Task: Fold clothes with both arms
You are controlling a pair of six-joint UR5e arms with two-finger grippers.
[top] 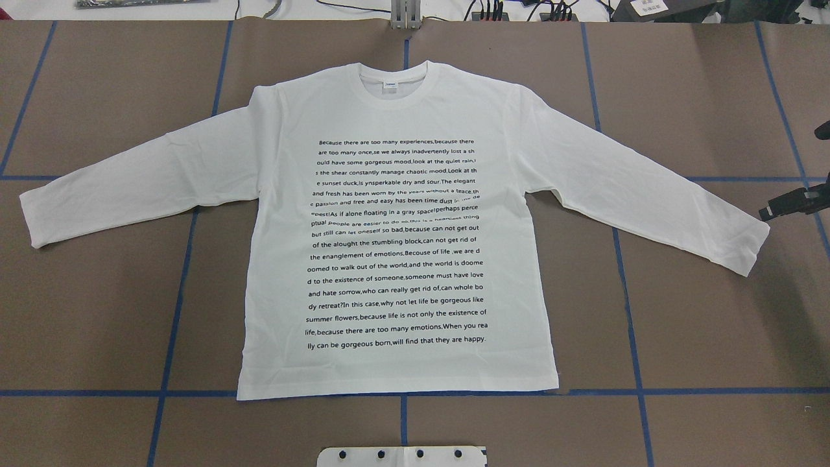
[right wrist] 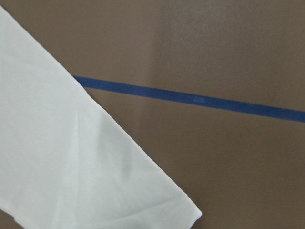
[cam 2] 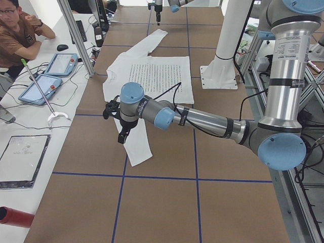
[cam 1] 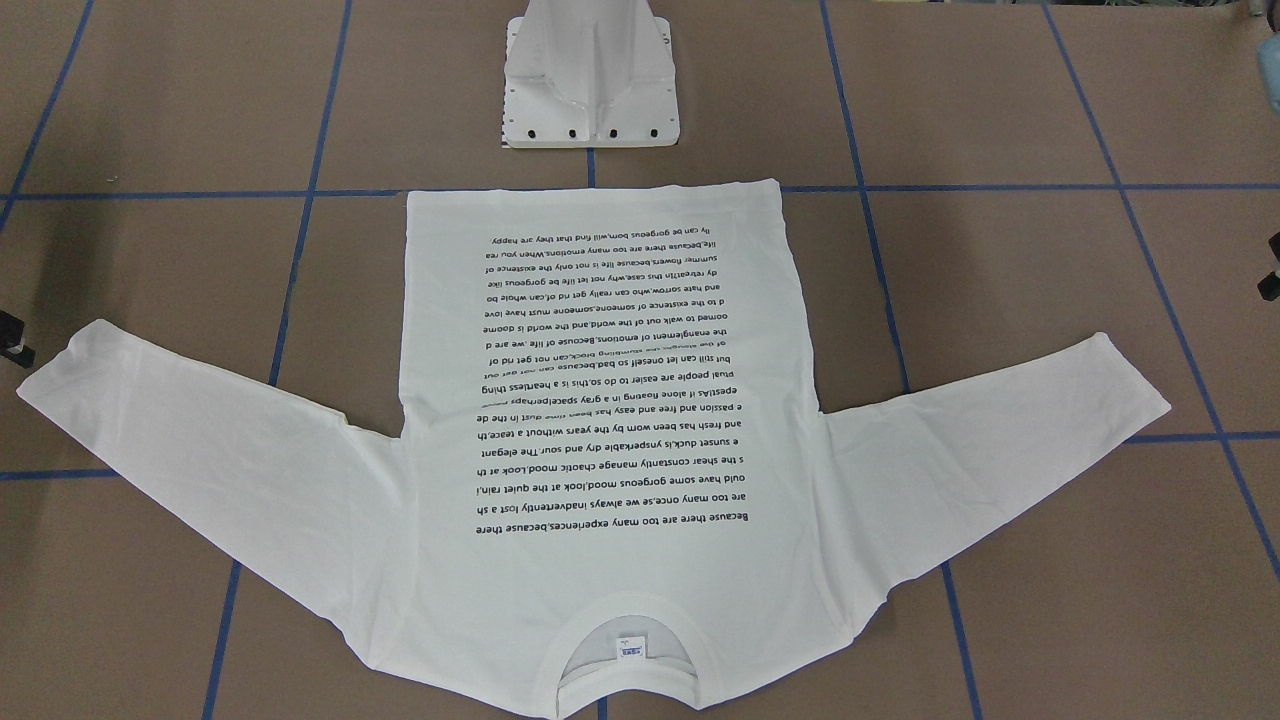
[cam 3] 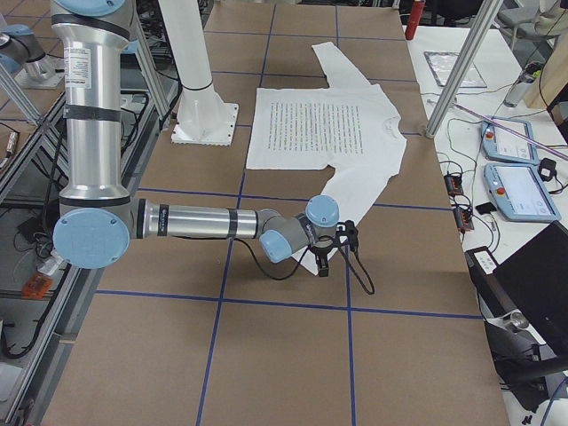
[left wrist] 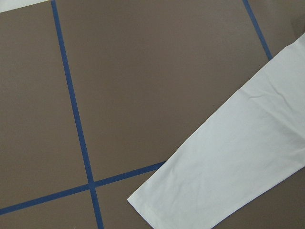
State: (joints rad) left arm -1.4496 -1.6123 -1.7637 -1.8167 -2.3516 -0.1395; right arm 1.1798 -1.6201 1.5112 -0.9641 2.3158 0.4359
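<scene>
The white long-sleeved shirt (top: 395, 259) lies flat on the brown table, black text facing up and both sleeves spread outward. Its collar (top: 395, 81) points away from the robot's base. My right gripper (top: 775, 209) hovers just outside the right sleeve's cuff (top: 746, 250), and the sleeve fills the left part of the right wrist view (right wrist: 71, 157). My left gripper (cam 2: 121, 135) hangs above the other cuff (left wrist: 238, 162) and is outside the front view. Neither gripper touches the cloth. Both are open.
The white pedestal (cam 1: 590, 90) stands just behind the shirt's hem. Blue tape lines (top: 188, 272) grid the table. A person sits at a side bench with tablets (cam 2: 50, 76). A laptop (cam 3: 532, 293) sits at the far edge.
</scene>
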